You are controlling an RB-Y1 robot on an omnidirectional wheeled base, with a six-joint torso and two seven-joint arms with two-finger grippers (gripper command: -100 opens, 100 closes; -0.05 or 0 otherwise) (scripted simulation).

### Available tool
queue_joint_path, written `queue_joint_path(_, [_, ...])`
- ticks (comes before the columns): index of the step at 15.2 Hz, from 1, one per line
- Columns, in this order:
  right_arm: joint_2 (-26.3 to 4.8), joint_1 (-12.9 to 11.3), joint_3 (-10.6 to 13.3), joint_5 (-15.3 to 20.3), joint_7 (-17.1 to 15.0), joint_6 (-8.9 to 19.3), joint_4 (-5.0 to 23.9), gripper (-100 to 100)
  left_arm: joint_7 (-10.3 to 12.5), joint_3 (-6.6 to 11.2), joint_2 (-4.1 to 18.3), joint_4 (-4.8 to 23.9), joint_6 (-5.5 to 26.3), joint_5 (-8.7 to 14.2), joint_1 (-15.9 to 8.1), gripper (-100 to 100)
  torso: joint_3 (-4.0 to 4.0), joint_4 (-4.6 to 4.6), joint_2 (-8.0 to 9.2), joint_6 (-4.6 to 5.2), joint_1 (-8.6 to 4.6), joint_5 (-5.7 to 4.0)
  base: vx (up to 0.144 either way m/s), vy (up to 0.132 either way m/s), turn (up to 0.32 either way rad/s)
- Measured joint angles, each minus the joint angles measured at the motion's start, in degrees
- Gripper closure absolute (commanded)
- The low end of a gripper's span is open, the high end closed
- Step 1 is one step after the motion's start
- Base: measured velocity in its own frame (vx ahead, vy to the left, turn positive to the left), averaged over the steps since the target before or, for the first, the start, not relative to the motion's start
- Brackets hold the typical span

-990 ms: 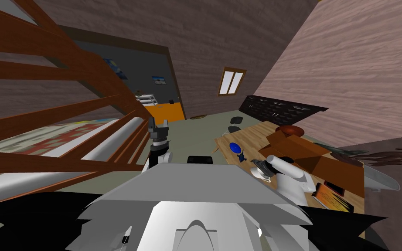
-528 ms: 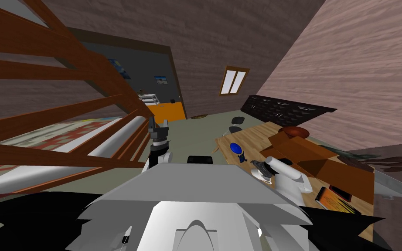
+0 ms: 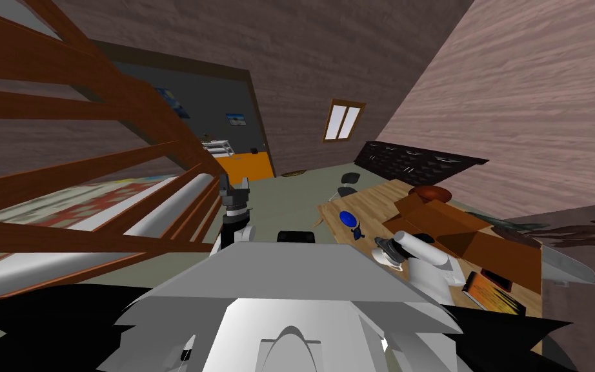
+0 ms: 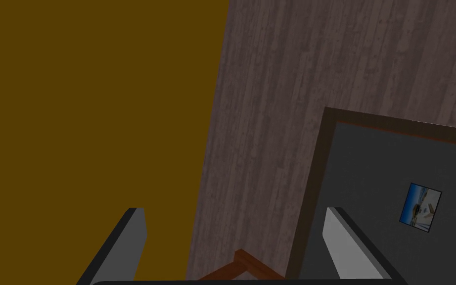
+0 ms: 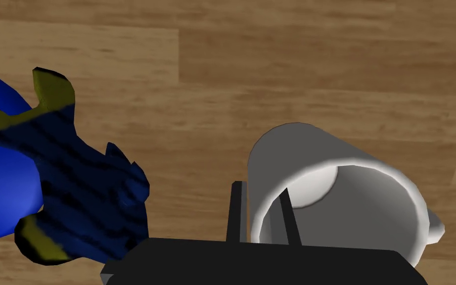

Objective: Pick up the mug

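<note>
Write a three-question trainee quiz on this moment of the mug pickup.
1. True or false: the right gripper pinches the wall of the light grey cylindrical mug, with one finger inside and one outside.
2. What lies beside the mug on the wooden plank table? A) a green bottle B) a blue fish-shaped figure with dark stripes and yellow fins C) a silver spoon
3. Fill in: the fingers of the left gripper stand ____.
Key: 1 true; 2 B; 3 open.
</note>
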Motion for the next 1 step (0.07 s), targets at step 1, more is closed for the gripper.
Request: queue_joint_path(1, [-0.17,0.14,0.11,-0.19,-0.12,0.79,-0.81,100,0.0,0.0,0.0,0.0,0.0,0.0,0.0,0,-0.01,0.0,-0.02,-0.01,0.01,0.0,0.016,0.011,-0.024])
